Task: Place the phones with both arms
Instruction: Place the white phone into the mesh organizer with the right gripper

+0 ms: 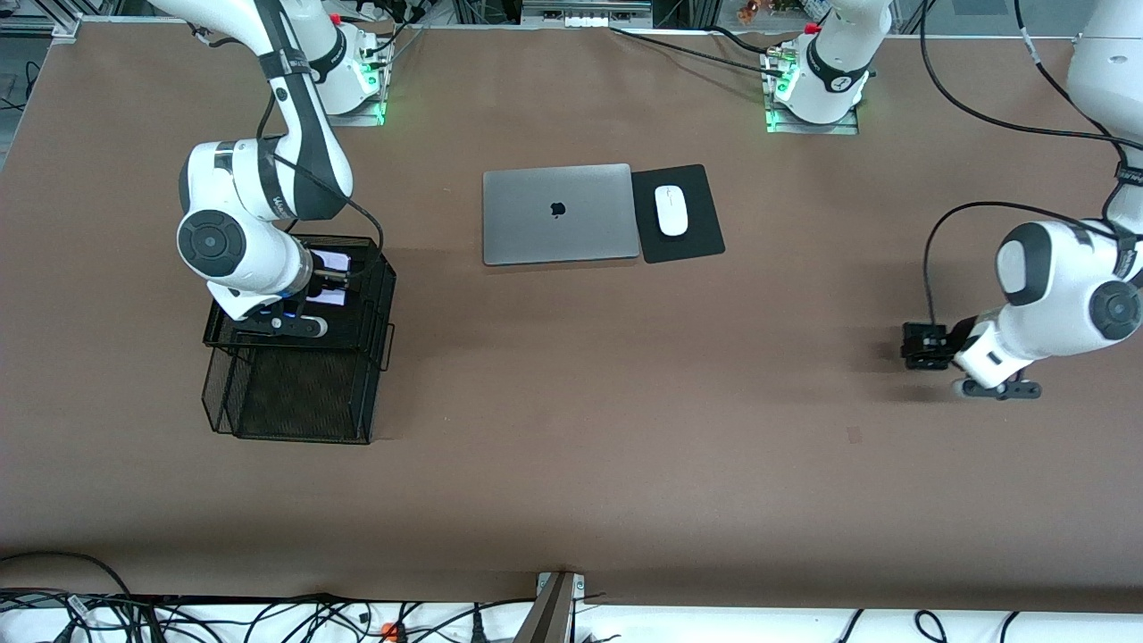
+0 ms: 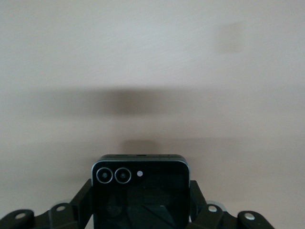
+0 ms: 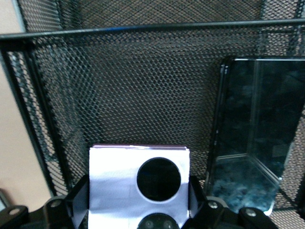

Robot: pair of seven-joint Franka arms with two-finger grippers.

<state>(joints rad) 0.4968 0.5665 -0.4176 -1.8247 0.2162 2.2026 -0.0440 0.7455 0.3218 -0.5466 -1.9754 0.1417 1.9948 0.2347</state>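
While the right arm reaches down from its base into the black mesh tray (image 1: 368,295) standing toward its own end of the table, the right gripper (image 1: 323,284) sits inside the upper compartment, its fingers clamped on the sides of the small lilac-white phone (image 3: 138,179), which shows two black circles in the right wrist view. Just beside that phone, in the same compartment, the long black phone (image 3: 255,133) leans upright against the mesh wall with its glossy face showing, apart from the lilac-white one. Below the upper tray, a lower mesh shelf (image 1: 295,402) juts out nearer to the front camera. At the left arm's end of the table, the left gripper (image 1: 924,346) hangs low over bare brown tabletop (image 1: 625,402), its fingers closed tight on the small squarish black phone (image 2: 140,191); the left wrist view shows that phone's twin camera rings and a small white dot along its upper edge, with a soft shadow on the surface under it. The black phone does not touch the table. Between the two arms, close to the bases, a closed grey laptop (image 1: 558,214) lies flat, and touching its edge toward the left arm's end is a black mouse pad (image 1: 692,241) carrying a white mouse (image 1: 671,211).
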